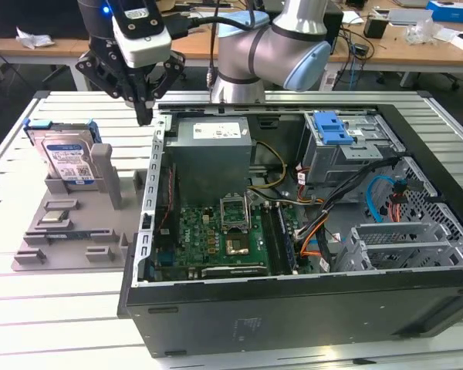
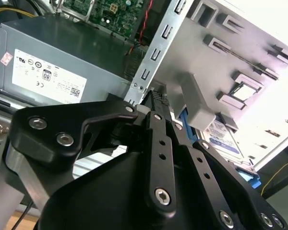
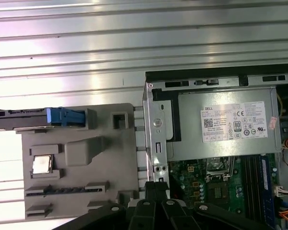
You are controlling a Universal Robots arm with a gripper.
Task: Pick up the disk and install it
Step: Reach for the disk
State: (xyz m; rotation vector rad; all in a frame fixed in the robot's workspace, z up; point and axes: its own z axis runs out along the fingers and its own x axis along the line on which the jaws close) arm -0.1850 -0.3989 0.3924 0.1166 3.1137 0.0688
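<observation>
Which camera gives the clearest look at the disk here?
The exterior view: the disk stands on edge in the grey holder, label facing the camera. The first wrist view shows its blue-bracketed edge; the second wrist view, part of its label.

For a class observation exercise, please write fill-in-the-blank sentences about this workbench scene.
1. The disk stands in a grey holder on the exterior view's ___ of the computer case.
2. The bracket round the disk is ___.
3. The gripper, hovering by the case's wall, holds ___.
Missing words: left; blue; nothing.
</observation>
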